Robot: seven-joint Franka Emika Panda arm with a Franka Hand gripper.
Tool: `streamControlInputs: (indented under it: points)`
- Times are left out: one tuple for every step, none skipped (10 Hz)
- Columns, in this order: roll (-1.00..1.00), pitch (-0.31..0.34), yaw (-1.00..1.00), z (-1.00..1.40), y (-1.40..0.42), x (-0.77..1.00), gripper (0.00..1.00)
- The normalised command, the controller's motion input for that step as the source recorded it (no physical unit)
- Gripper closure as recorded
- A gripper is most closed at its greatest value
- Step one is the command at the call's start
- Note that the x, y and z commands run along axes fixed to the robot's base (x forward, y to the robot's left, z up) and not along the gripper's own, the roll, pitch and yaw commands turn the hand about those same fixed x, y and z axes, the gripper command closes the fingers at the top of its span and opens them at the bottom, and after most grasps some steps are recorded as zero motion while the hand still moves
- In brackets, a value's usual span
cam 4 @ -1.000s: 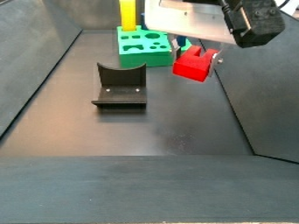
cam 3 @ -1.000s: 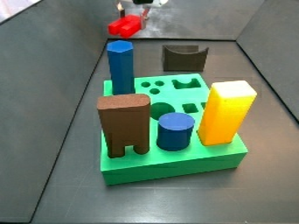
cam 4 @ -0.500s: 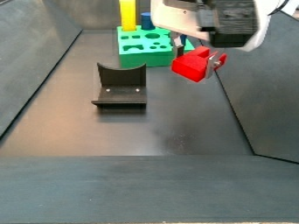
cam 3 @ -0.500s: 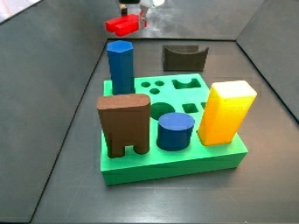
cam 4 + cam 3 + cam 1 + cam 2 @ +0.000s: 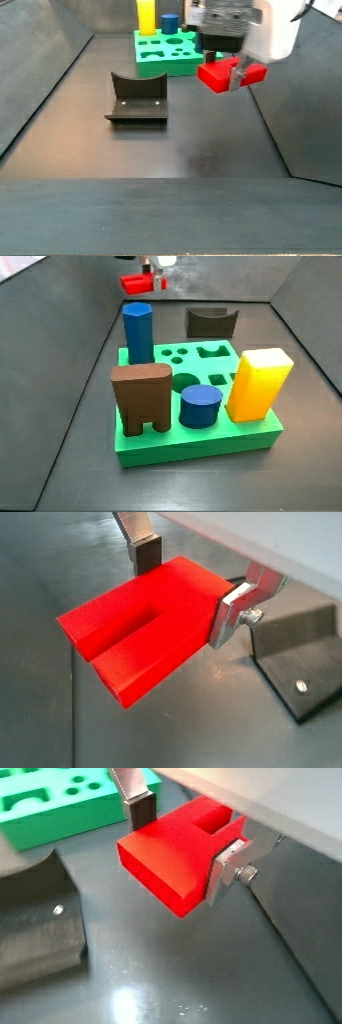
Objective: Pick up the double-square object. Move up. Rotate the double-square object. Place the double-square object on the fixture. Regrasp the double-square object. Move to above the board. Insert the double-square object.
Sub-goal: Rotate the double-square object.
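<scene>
Robot test cell in a lab

A dark, walled metal tray point(image 5: 201, 150) is serving as the work floor, carrying only rig pieces: a bright-green board point(image 5: 201, 441) holding coloured test blocks and a dark fixture point(image 5: 135, 98). Above the floor, to one side of the fixture, the gripper point(image 5: 227, 62) is gripping the red double-square object point(image 5: 140, 622) between its silver fingers point(image 5: 247, 604).

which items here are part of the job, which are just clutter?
In play: tool, up off the floor, shut on the double-square object; fixture; green board.

Bystanders, all standing in the board: blue hexagonal column, brown arch block, blue cylinder, yellow block.
</scene>
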Motion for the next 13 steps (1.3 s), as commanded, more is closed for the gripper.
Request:
streamControlInputs:
  points:
    - [0.0, 0.001, -1.0, 0.0, 0.01, -0.01, 1.0]
    - [0.0, 0.001, -1.0, 0.0, 0.01, -0.01, 1.0]
    - [0.0, 0.001, -1.0, 0.0, 0.01, -0.01, 1.0]
    - [0.0, 0.001, -1.0, 0.0, 0.01, -0.01, 1.0]
    - [0.0, 0.002, -1.0, 0.0, 0.01, -0.01, 1.0]
    - [0.0, 0.002, -1.0, 0.0, 0.01, -0.01, 1.0]
    - [0.0, 0.002, -1.0, 0.0, 0.01, -0.01, 1.0]
    - [0.0, 0.002, -1.0, 0.0, 0.01, -0.01, 1.0]
    - [0.0, 0.002, -1.0, 0.0, 0.01, -0.01, 1.0]
    - [0.0, 0.002, -1.0, 0.0, 0.01, -0.01, 1.0]
    - [0.0, 0.002, -1.0, 0.0, 0.01, -0.01, 1.0]
    - [0.0, 0.002, -1.0, 0.0, 0.01, -0.01, 1.0]
    - [0.0, 0.003, -1.0, 0.0, 0.01, -0.01, 1.0]
